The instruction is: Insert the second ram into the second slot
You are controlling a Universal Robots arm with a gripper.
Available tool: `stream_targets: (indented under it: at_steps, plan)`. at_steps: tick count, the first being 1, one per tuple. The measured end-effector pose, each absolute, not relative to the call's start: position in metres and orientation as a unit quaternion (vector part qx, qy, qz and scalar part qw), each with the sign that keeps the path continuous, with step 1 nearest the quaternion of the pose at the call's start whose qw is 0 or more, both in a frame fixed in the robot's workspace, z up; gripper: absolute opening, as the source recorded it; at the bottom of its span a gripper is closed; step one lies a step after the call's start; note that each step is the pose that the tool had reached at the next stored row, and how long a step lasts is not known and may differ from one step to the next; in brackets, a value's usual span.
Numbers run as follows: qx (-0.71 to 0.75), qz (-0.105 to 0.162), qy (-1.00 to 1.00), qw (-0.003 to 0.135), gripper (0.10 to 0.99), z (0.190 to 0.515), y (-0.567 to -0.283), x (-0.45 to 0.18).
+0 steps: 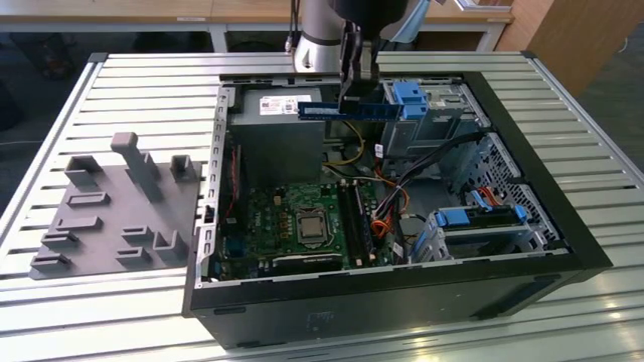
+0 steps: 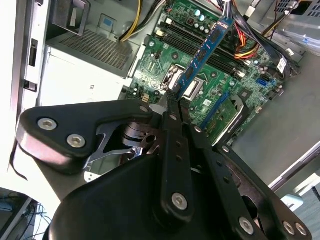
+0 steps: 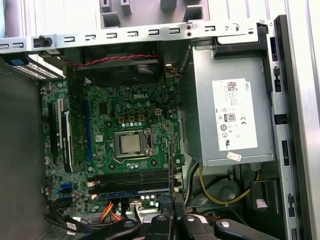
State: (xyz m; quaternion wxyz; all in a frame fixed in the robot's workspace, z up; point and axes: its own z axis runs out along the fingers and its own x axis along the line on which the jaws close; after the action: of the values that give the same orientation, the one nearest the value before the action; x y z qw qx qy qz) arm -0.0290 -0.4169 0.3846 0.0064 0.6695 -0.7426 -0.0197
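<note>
With thin, flat blue memory stick (image 1: pixel 322 111) clamped in black metal gripper (image 1: pixel 352 96) well above green motherboard (image 1: pixel 292 226), align stick lengthwise over long black memory slots (image 1: pixel 360 215) on that motherboard, hold level, then seat with even downward pressure.

The second ram (image 1: pixel 342 111) is seen as smooth blue board, the gripper (image 2: pixel 172 100) as smooth black metal, the computer case (image 1: pixel 403 302) as matt black, the table (image 1: pixel 151 83) as ribbed metal
</note>
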Motion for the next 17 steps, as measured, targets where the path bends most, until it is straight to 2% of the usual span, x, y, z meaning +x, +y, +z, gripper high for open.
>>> stream_targets:
  at_steps: [17]
  plan:
    - [0.663,-0.02,-0.749,0.006,0.133,0.3846,-0.4189,-0.029]
